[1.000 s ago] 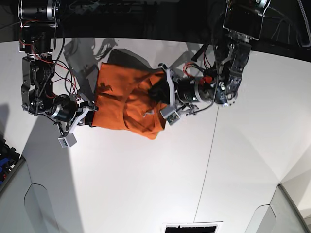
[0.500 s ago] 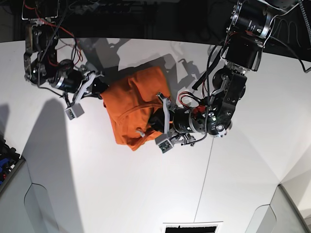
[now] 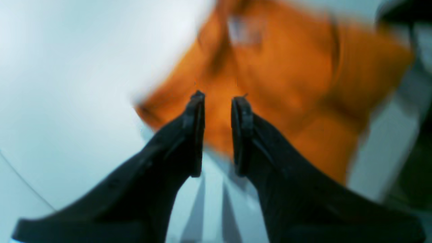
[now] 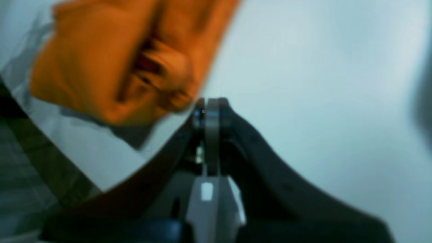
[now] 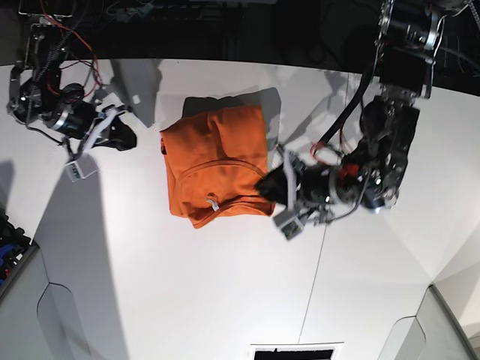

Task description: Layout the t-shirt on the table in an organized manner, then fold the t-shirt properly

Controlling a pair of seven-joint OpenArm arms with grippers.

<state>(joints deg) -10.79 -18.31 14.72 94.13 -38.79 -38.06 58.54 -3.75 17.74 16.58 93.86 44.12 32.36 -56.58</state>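
1. The t-shirt (image 5: 216, 166) lies bunched on the tabletop (image 5: 187, 300), held by neither tool.
2. Left tool (image 3: 217, 98) beside its edge, slightly spread and empty; right tool (image 4: 211, 101) pressed together, off its far side.
3. Risk: grabbing stacked layers keeps it crumpled.

from above, we are looking down over the table (image 5: 187, 300); both wrist cameras are peering close along their fingers, seemingly sharing the blurred t-shirt (image 5: 216, 169).
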